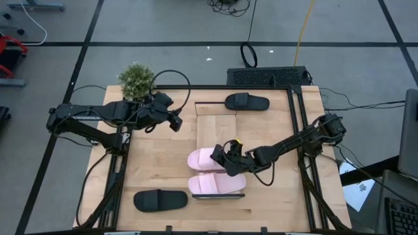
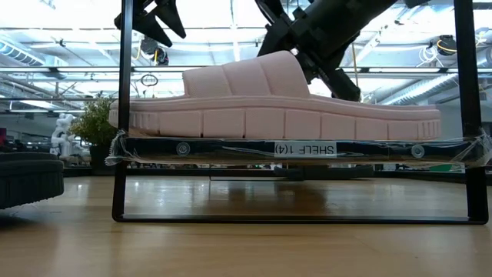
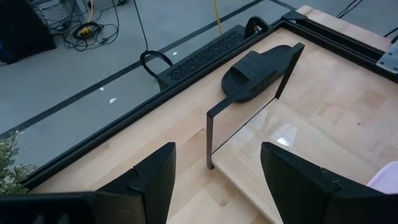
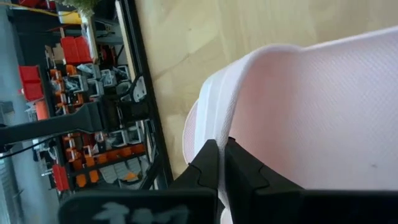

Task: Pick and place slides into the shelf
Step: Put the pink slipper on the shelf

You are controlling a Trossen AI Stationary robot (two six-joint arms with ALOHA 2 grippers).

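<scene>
Seen from above, the shelf (image 1: 214, 124) lies with its long axis running from the far edge of the surface (image 1: 157, 170) toward the near edge, its pale wood panel framed by thin dark rails. Two pale pink slides sit crosswise on its near half, long axes left to right: one pink slide (image 1: 204, 158) farther back and the other pink slide (image 1: 215, 185) at the near end, side by side and almost touching. The toes of both point left. A black slide (image 1: 247, 102) lies just beyond the shelf's far end, also left to right, and a second black slide (image 1: 160, 200) rests on the surface near the front left, well apart from the shelf. The right pincer (image 1: 230, 155) hangs over the rear pink slide with its fingers (image 4: 214, 163) pressed fully together, pinching the strap's edge. The left pincer (image 1: 171, 121) hovers at the far left beside a small potted plant (image 1: 136, 79), its fingers (image 3: 155, 177) partly open and empty, facing the shelf's far rail. In the low view only the nearer pink slide shows, hiding the one behind it; part of the right arm is cut off at the top, and the shelf's label reads upside down.
</scene>
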